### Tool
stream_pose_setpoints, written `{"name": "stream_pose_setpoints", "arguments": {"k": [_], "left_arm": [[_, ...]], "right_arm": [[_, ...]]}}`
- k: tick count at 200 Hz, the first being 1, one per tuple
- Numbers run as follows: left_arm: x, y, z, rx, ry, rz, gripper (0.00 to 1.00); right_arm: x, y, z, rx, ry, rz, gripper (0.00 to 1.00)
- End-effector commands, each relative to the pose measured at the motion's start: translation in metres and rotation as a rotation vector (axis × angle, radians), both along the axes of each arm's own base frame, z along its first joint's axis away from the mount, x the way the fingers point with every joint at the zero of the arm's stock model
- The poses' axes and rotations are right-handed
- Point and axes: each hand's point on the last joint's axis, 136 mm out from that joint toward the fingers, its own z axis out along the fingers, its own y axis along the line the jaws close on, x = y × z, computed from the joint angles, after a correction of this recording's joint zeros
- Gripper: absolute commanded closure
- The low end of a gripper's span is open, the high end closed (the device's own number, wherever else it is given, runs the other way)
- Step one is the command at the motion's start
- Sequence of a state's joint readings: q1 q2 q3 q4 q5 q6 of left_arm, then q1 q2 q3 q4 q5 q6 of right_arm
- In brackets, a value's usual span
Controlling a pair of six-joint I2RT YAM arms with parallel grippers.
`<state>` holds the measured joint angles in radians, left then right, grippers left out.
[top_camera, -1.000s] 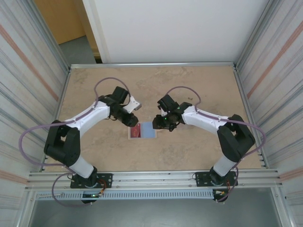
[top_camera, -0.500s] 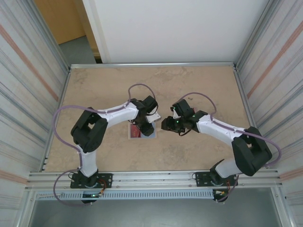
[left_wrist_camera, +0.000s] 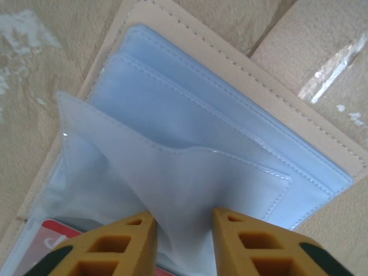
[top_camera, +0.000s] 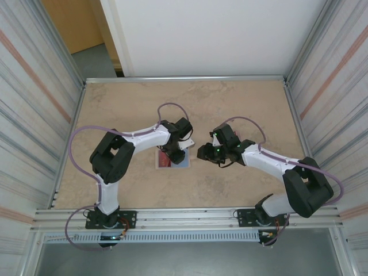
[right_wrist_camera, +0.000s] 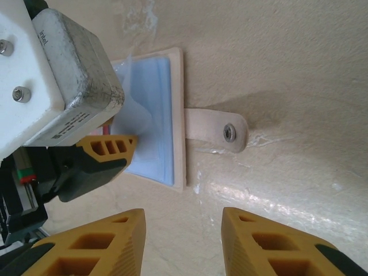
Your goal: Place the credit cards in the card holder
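Nearest you, your right gripper [right_wrist_camera: 184, 230] hangs wide, holding nothing, over bare surface [right_wrist_camera: 276, 69]. It sits just short of the card holder [right_wrist_camera: 177, 115]. I'd call that a waiting pose, ready to steady the wallet or take a card.

Just beyond it, the card holder lies flat and open, with its snap tab [right_wrist_camera: 215, 131] splayed out to the side (so nothing is folded shut).

Over the holder, your left gripper [left_wrist_camera: 184, 223] is closing around a translucent pocket flap [left_wrist_camera: 190, 172] that tents up off the pale blue lining. That move looks meant to open the pocket's mouth for a card.

One red credit card [left_wrist_camera: 49, 237] peeks out under the clear sleeve at the near corner, by the gripper's finger. Whether it is fully seated, I can't tell.

Farther on, the stacked blue pockets [left_wrist_camera: 230, 132] lie flat and look unfilled, with the stitched beige border running past them.
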<state>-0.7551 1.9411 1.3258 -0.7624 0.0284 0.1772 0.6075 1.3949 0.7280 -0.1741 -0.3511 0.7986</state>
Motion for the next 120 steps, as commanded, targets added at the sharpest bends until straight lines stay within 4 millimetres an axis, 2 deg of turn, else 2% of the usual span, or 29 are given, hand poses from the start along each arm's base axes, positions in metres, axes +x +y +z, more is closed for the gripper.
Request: {"name": "stream_pose_setpoints", "arguments": {"k": [1,34,82,120], "left_arm": [[-0.008,0.007,-0.009,0.029,0.029,0.0,0.75],[-0.011,0.003,0.001,-0.029,0.057,0.011,0.79],[-0.011,-0.001,0.016,-0.11,0.085,0.032,0.83],[-0.011,0.002,0.018,-0.143,0.108,0.056,0.84]], "right_arm": [[0.002,0.015,0.005,0.082,0.005,0.009,0.65],[0.003,0.028,0.002,0.145,0.019,0.015,0.72],[0.003,0.045,-0.006,0.191,0.041,0.028,0.73],[0.004,0.057,-0.016,0.218,0.061,0.032,0.72]]}}
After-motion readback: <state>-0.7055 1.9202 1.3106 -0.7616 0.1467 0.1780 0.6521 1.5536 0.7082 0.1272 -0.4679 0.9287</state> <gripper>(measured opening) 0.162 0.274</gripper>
